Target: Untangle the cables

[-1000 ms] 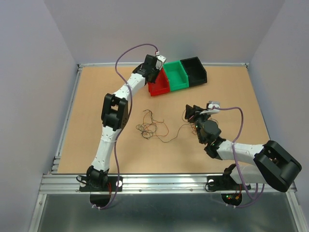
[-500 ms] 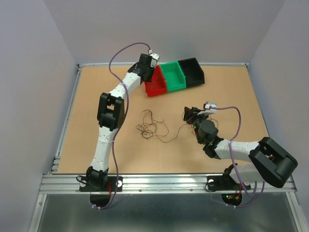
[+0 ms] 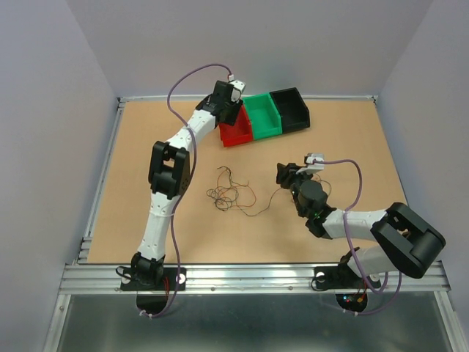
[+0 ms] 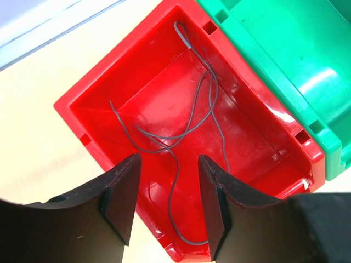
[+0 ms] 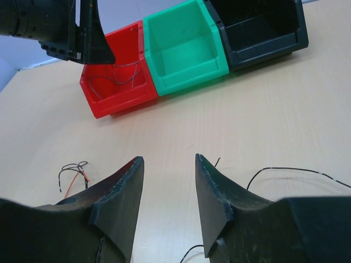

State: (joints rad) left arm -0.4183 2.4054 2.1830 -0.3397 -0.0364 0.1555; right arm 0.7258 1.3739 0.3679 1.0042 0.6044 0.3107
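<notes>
We see our left tool (image 4: 168, 161) wide, empty, over the red bin (image 4: 115, 57) holding a grey wire (image 4: 186, 129). Our right tool (image 5: 169, 159) is wide too, well above the counter (image 3: 146, 147), seemingly clear of the cables (image 3: 231, 192).

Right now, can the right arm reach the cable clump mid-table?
Probably yes. The right claw is open and well above the table; the cable clump lies just to its left with nothing between. The left claw is off over the red bin.

Curly orange-red and dark cables (image 3: 227, 193) clumped on the table (image 3: 132, 161); one grey wire (image 4: 175, 134) inside the red bin (image 4: 159, 87)
</notes>
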